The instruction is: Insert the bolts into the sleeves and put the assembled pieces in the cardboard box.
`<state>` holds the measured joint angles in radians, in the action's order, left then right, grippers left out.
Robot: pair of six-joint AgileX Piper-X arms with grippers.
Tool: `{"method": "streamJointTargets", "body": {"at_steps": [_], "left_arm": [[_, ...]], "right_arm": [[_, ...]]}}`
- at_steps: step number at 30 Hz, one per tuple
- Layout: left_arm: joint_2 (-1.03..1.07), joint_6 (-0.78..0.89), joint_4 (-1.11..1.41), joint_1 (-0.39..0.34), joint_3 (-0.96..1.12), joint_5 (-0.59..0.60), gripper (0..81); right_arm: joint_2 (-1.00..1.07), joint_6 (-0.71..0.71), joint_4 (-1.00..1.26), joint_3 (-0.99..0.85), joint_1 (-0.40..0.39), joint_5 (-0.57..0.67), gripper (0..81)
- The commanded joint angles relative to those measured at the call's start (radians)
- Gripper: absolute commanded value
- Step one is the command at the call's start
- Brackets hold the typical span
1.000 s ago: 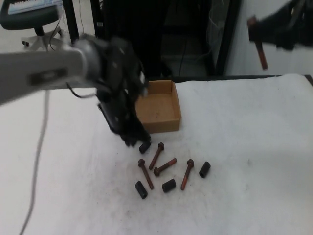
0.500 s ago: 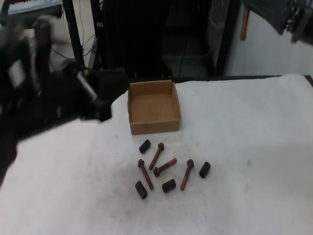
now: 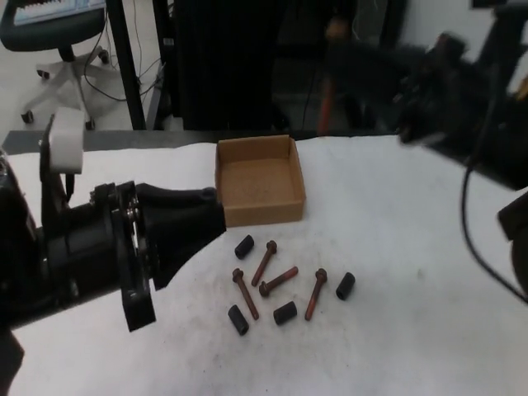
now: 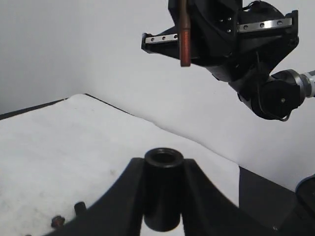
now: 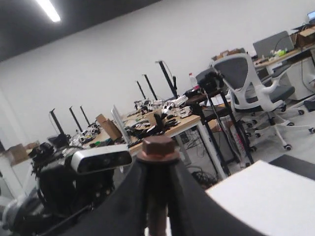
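Observation:
My left gripper is shut on a black sleeve, whose open bore faces the other arm. That left arm fills the near left of the bench. My right gripper is shut on a rusty bolt, head end toward its camera. In the left wrist view this bolt hangs from the right gripper, above and beyond the sleeve and apart from it. The cardboard box sits at the bench's middle back. Several loose bolts and sleeves lie in front of it.
A white cloth covers the bench. The right arm hangs high at the back right, with a cable trailing below it. Dark racks and an office chair stand behind the bench.
The left arm has pulled back from beside the box to the near left, toward the camera. The right arm with its bolt has swung left from the top right corner.

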<state>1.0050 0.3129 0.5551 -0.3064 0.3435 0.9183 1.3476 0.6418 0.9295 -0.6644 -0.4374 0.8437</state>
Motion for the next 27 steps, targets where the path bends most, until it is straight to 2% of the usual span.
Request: {"method": "streamJointTargets", "body": {"at_steps": [1,3,14,17,27], "left_arm": [[0.001,-0.003,-0.091,0.003,0.002,0.031,0.3],[0.008,-0.026,-0.116,0.003,0.002,0.07,0.3],[0.009,-0.04,-0.098,-0.024,0.002,0.101,0.3],[0.009,-0.04,-0.067,-0.026,0.002,0.101,0.3],[0.009,-0.04,0.067,-0.026,0.002,-0.001,0.3]], "right_arm": [[0.006,-0.078,-0.025,-0.004,-0.042,-0.025,0.8],[0.015,-0.128,-0.028,-0.004,-0.076,-0.051,0.8],[0.024,-0.376,-0.028,-0.007,-0.195,-0.292,0.8],[0.024,-0.377,-0.028,-0.007,-0.217,-0.345,0.8],[0.024,-0.319,-0.025,-0.007,-0.229,-0.375,0.8]]}}
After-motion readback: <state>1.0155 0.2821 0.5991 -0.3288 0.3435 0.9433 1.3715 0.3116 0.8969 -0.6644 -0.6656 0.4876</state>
